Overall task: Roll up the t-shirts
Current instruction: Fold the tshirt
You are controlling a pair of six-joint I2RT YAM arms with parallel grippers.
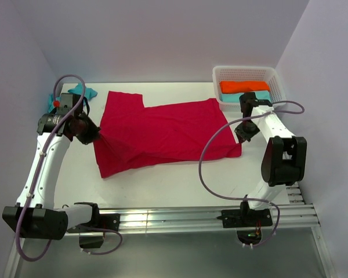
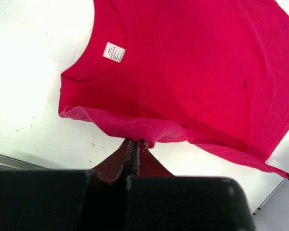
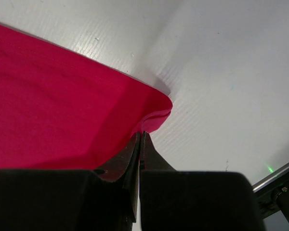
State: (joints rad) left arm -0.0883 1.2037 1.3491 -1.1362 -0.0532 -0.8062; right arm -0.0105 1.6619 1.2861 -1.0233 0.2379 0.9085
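Red t-shirt (image 1: 162,130) spread on worktop (image 1: 162,191), frame centre, long axis left-right. Left pincer (image 2: 136,143) clamped on bunched fabric at left edge, near collar. Right pincer (image 3: 141,135) clamped on lower-right corner. Shirt spans between pincers; each arm nearest own end.

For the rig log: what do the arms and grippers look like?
The left arm and right arm have white shells and black joints; each trails a lilac cable. A red knob marks the left wrist. The left gripper and right gripper have dark, tapered fingers.
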